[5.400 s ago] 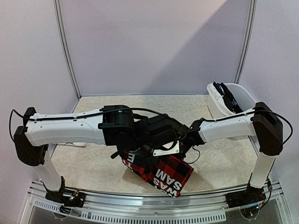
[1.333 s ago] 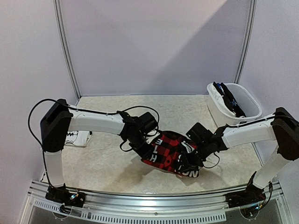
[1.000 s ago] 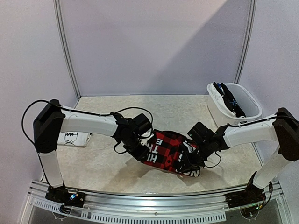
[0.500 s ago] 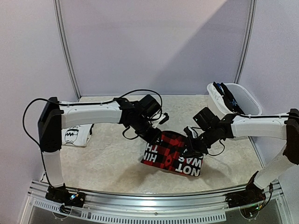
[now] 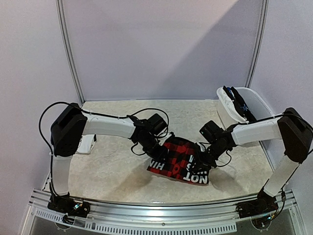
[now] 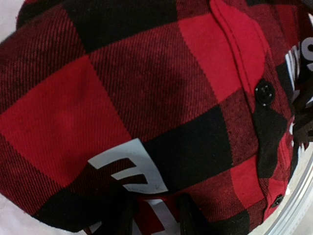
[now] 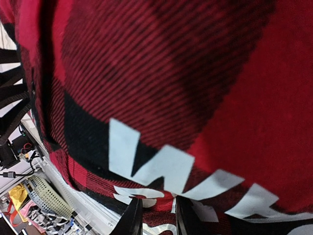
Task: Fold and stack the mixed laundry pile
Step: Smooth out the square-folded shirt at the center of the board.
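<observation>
Inspecting progress, I judge the task well short of complete. One folded white T-shirt (image 5: 87,143) lies flat on the marbled beige table (image 5: 112,174), far left of the white plastic tub (image 5: 222,106). Most of it is hidden behind the left arm. Dark and blue garments (image 5: 239,105) sit bundled inside the tub, not yet folded.

The red-and-black plaid flannel garment (image 5: 178,164) with white block lettering is the item in hand. It lies on the table, left of the tub and nearer the arm bases, as an uneven, slack four-sided bundle. The fold appears unfinished.

The left fingers (image 5: 157,152) pinch the plaid garment at its edge farther from the tub. The right fingers (image 5: 200,159) pinch it at the edge nearer the tub. Both wrist views show cloth caught between the closed fingers.

Material findings:
- The weave is a soft twill with fine diagonal ribs, in large square checks.
- A round black button (image 6: 264,92) sits on a stitched red placket.
- The white print is opaque and lies flat on the cloth.
- The tub is rigid, with a thin rolled rim.
</observation>
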Available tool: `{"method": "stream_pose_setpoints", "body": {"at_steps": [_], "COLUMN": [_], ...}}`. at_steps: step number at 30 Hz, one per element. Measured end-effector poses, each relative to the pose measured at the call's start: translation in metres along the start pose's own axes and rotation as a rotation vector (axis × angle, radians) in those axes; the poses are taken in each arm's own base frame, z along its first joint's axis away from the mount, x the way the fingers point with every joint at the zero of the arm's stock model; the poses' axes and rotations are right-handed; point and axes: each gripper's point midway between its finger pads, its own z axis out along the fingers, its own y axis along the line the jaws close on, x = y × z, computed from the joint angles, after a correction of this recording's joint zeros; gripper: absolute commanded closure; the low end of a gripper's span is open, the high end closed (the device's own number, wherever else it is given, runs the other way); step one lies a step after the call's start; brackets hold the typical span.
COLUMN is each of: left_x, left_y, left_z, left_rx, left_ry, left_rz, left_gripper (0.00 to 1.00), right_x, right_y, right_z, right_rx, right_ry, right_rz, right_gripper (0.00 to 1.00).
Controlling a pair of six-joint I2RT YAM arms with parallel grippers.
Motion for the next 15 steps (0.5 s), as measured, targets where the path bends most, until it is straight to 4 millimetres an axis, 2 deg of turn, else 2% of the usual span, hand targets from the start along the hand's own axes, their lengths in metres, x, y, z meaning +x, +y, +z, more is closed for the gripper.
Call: {"method": "stream_pose_setpoints", "body": {"at_steps": [9,15], "left_x": [0.014,0.022], "left_y": [0.014,0.018], "left_z": [-0.008,-0.018], "left_rx": [-0.012,-0.040], "left_ry": [-0.059,-0.047], "left_rz": [-0.075,-0.122], "left_gripper": [0.70,0.69], "right_x": [-0.023,-0.038], "right_y": [0.010,0.015], "right_z": [0.003,-0.003], "right_rx": [0.014,0.055], "right_ry": [0.034,0.003], "right_rz": [-0.014,-0.044], "right_gripper": [0.75,0.74]}}
